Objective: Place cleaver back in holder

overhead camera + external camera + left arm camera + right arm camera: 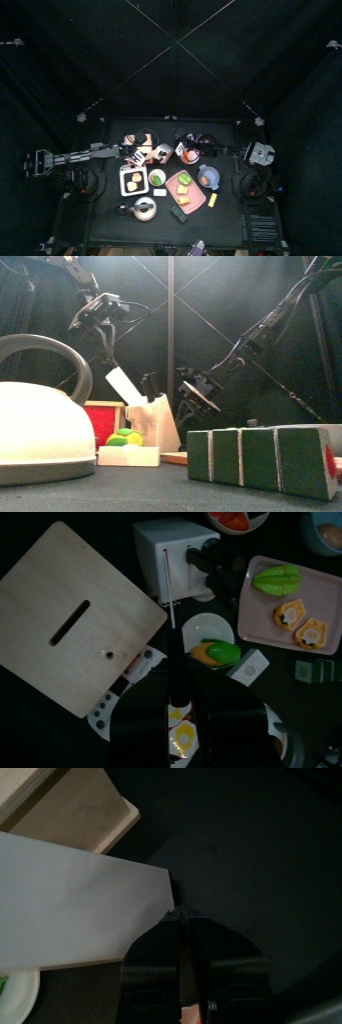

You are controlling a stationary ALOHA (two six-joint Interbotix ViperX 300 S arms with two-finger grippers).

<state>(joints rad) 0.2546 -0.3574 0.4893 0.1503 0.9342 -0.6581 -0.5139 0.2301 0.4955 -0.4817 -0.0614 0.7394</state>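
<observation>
My left gripper is shut on the cleaver (74, 898), a thin white blade, and holds it in the air. In the front view the cleaver (123, 386) hangs tilted, with the left gripper (198, 391) above it. The holder (74, 607) is a pale block with black-handled knives in it. The cleaver's blade is at the slot of the holder. A corner of a wooden box shows behind the holder. My right gripper (100, 348) is low beside the holder, shut.
A white toy stove with dark knobs stands beside the wooden box. Near it are a small white dish of toy food (214, 647) and a pink board (254, 612) with fruit pieces. At the table's front stand a white kettle (40, 416) and green blocks (261, 461).
</observation>
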